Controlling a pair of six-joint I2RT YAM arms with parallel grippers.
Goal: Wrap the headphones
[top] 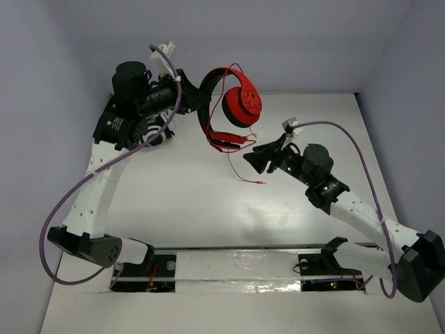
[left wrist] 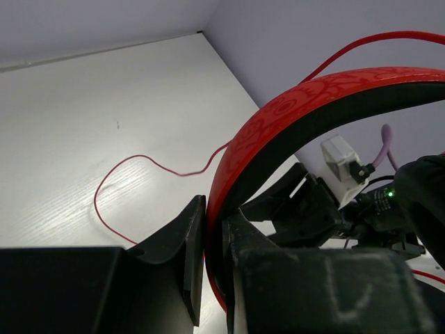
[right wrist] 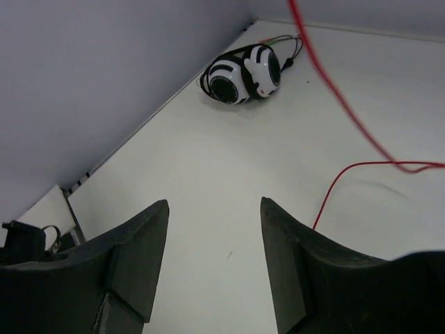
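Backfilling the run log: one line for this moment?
left fingers: shut on headband, headphones held off table | right fingers: open, empty | cable: end trailing on table | wrap: not done

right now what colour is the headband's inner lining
Black headband lining; best in left wrist view.

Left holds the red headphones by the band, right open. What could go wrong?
1. Left gripper pinches only the headband; a tug on the cable could swivel or slip the headphones.
2. Cable tail is thin and slack on the table; the open right gripper may miss it.
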